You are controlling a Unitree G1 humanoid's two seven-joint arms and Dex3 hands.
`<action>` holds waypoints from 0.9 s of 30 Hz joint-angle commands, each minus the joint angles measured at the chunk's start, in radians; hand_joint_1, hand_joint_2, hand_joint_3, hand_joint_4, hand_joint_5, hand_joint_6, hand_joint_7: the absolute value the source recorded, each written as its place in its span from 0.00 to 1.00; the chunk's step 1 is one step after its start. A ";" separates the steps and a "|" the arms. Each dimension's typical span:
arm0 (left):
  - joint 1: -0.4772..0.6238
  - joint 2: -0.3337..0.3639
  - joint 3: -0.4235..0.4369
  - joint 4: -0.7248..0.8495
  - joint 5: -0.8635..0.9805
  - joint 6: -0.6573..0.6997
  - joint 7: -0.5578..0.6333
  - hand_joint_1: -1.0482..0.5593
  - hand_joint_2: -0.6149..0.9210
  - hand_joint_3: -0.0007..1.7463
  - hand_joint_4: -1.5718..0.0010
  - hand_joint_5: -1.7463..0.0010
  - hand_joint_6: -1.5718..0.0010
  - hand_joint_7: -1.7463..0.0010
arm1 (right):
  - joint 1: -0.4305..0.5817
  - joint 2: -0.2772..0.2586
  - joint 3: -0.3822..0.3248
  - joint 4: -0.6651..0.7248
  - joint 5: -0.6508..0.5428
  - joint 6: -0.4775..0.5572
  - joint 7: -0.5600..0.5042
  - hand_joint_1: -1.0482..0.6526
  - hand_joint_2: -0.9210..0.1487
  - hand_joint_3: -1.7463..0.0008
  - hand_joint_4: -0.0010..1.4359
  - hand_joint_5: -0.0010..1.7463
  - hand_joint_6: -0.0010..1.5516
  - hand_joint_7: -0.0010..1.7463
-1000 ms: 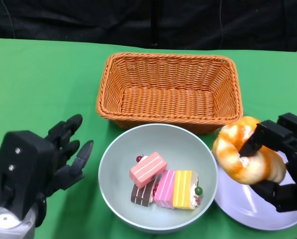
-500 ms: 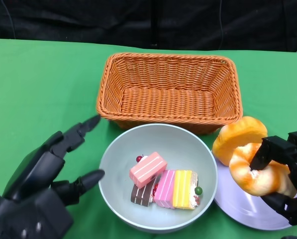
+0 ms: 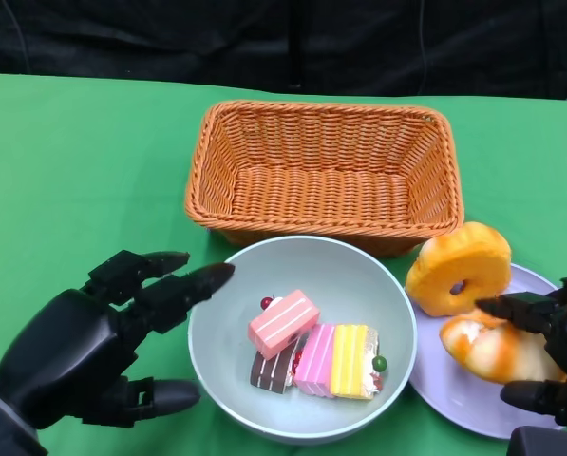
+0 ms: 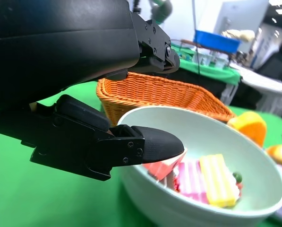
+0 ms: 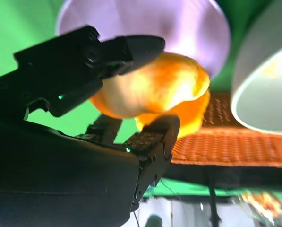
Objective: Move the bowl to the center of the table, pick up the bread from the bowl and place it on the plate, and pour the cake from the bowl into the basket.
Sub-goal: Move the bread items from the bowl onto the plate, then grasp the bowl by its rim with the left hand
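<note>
Resting on the plate point(image 3: 454, 399), bread point(image 3: 497, 350) sits between right hand point(image 3: 549, 366) fingers, spread; left hand point(image 3: 93, 347) splayed beside bowl point(image 3: 217, 332).

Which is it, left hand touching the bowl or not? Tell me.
Cannot tell. The head view shows the left hand spread around the bowl rim, but no view shows plain contact or gap.

Right hand point(image 3: 549, 366) is cut off by the head view's right and bottom edges, so only its fingers point(image 3: 516, 309) show around the bread point(image 3: 497, 350), and contact can't be told. Plate point(image 3: 454, 399) runs partly under the bread and out of frame. In the left wrist view the left hand point(image 4: 84, 109) hides part of the bowl point(image 4: 178, 210) rim; the room behind is blurred.
</note>
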 commanded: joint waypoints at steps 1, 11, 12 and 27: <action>-0.040 0.052 -0.020 0.034 0.064 -0.061 0.019 0.18 1.00 0.22 1.00 0.67 0.84 0.98 | 0.019 -0.009 0.011 -0.050 -0.035 0.057 0.049 0.12 0.00 0.82 0.03 0.28 0.10 0.00; -0.171 0.130 -0.118 0.125 0.279 -0.224 0.086 0.14 1.00 0.08 0.90 0.60 0.72 0.95 | 0.036 0.008 0.043 -0.139 -0.109 0.159 0.112 0.04 0.00 0.75 0.02 0.36 0.02 0.00; -0.184 0.134 -0.130 0.130 0.302 -0.230 0.095 0.15 1.00 0.06 0.88 0.59 0.70 0.94 | 0.038 0.013 0.043 -0.143 -0.108 0.160 0.104 0.04 0.00 0.75 0.03 0.36 0.03 0.00; -0.424 0.141 -0.423 0.323 0.747 -0.187 0.556 0.34 0.98 0.00 0.83 0.31 0.68 0.61 | 0.111 0.100 -0.015 -0.211 0.095 -0.019 -0.152 0.22 0.00 0.79 0.32 0.38 0.23 0.08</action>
